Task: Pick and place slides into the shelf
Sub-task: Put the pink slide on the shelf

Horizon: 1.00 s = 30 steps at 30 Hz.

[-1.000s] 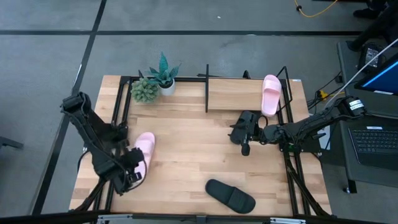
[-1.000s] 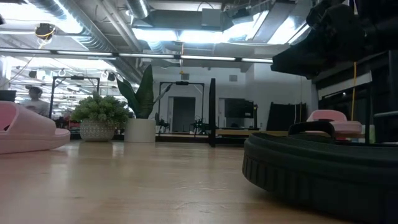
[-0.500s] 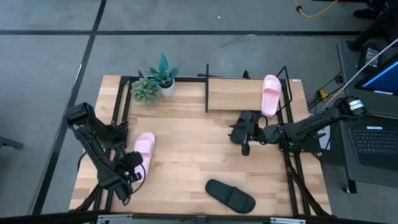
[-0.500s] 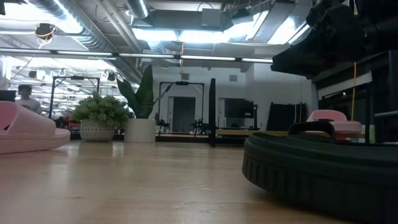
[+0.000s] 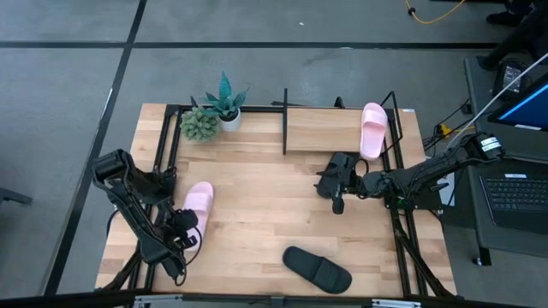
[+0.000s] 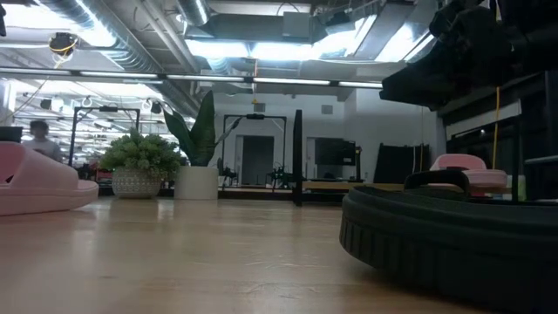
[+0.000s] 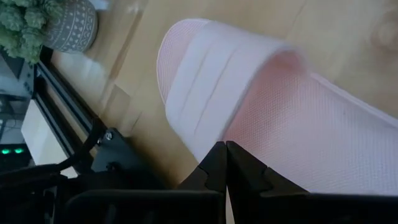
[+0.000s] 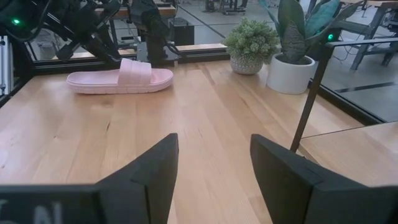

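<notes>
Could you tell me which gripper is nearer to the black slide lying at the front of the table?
The right gripper, open above the table's middle, looks slightly nearer the black slide. The left gripper, shut, sits beside the pink slide.

Two potted plants stand side by side at the far left of the wooden table [image 5: 257,214]: a bushy green plant [image 5: 199,125] in a patterned grey pot and a spiky-leaved plant [image 5: 226,96] in a white pot. A laptop [image 5: 515,192] sits off the table's right side. A person [image 6: 38,139] shows far back in the room.
</notes>
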Tool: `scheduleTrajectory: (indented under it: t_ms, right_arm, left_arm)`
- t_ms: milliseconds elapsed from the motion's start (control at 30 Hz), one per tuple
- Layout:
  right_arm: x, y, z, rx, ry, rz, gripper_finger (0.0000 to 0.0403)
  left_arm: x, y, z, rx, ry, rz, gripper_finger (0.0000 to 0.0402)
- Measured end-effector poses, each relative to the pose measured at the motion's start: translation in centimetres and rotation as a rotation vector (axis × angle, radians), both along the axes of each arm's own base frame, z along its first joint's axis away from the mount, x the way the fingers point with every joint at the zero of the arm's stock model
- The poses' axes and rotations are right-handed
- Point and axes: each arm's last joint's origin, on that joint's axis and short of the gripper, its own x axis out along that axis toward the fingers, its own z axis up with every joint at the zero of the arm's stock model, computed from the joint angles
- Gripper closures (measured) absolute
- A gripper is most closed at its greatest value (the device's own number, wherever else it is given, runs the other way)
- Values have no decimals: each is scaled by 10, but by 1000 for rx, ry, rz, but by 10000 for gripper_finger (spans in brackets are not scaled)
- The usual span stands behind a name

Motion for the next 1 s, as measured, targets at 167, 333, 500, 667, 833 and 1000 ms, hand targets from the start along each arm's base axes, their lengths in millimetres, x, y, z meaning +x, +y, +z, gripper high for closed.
scheduleTrajectory:
  t_ms: [167, 333, 500, 667, 833, 1000]
  right_arm:
    - [0, 0, 0, 0, 0, 0, 202]
    - [0, 0, 0, 1, 0, 0, 202]
    - [0, 0, 0, 2, 0, 0, 202]
    - [0, 0, 0, 3, -1, 0, 202]
    - [0, 0, 0, 3, -1, 0, 202]
    - [0, 0, 0, 3, -1, -1, 202]
  left_arm:
    - [-2, -1, -1, -34, 67, 40, 401]
    - [-5, -3, -1, -47, 60, 22, 401]
    - [-17, -11, -1, -37, -29, -8, 401]
    - [-37, -21, 0, -58, -186, 9, 401]
    - [-43, -23, 0, -82, -234, 59, 401]
    - [-37, -21, 0, -76, -252, 78, 401]
